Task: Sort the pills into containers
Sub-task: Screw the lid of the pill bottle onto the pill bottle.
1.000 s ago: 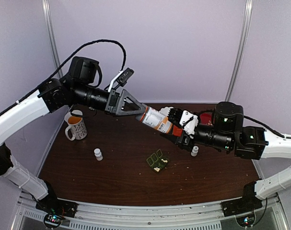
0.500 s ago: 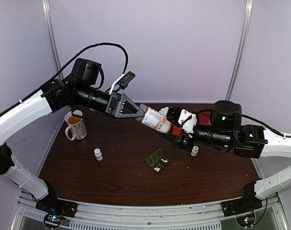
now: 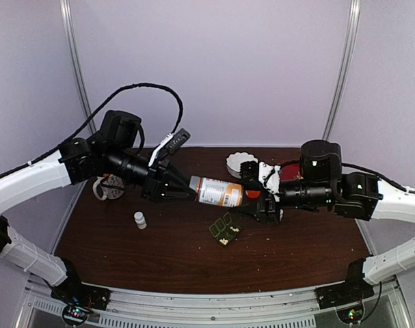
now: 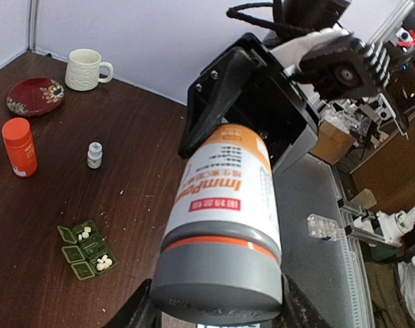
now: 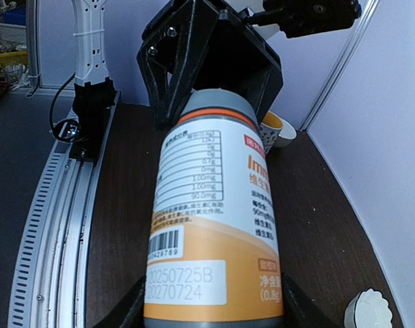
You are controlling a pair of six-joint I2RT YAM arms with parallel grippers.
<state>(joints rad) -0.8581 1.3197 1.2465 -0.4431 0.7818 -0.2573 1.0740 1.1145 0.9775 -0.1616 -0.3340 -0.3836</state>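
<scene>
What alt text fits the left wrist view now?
A grey-capped labelled bottle fills the view, the left gripper on its cap, the right gripper on its far end. On the table behind: an open green pill box holding white pills, a small white bottle, an orange bottle, a red plate, a mug.

You can't count pills [image 3: 224, 240] in top view, too tiny; mug [image 3: 109, 192] at left edge of bench [image 3: 159, 263] mostly behind L arm [image 3: 36, 179].

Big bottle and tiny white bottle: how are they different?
The big bottle is far larger than the tiny white bottle. The big bottle lies sideways, gripped between the left gripper and right gripper; the tiny white bottle stands upright on the table. Both are capped.
</scene>
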